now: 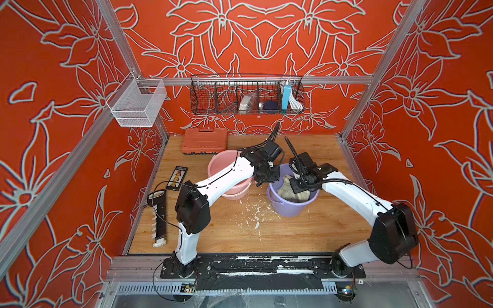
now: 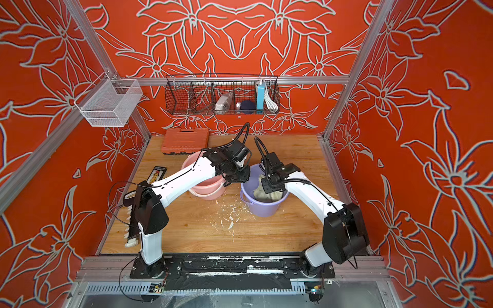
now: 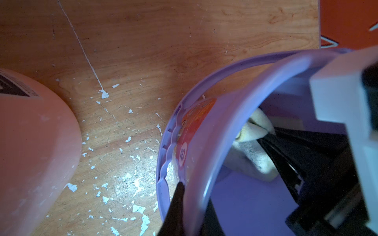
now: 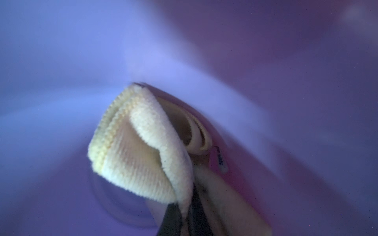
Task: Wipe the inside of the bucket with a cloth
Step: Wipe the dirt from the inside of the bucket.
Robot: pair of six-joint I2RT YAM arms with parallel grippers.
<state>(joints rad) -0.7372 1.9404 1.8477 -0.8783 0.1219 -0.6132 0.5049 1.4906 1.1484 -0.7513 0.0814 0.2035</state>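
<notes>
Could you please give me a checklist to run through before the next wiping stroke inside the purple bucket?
1. Grip on the cloth: ok, the right gripper pinches it, jaws shut.
2. Depth: ok, the right gripper is down inside the purple bucket.
3. Steadying: ok, the left gripper is shut astride the rim.
4. Posture: ok, the purple bucket stands upright on the table.
5. Clearance: ok, the pink bucket stands apart, with bare table between.
6. Cloth pressed against the wall: cannot tell, the right wrist view is blurred.
</notes>
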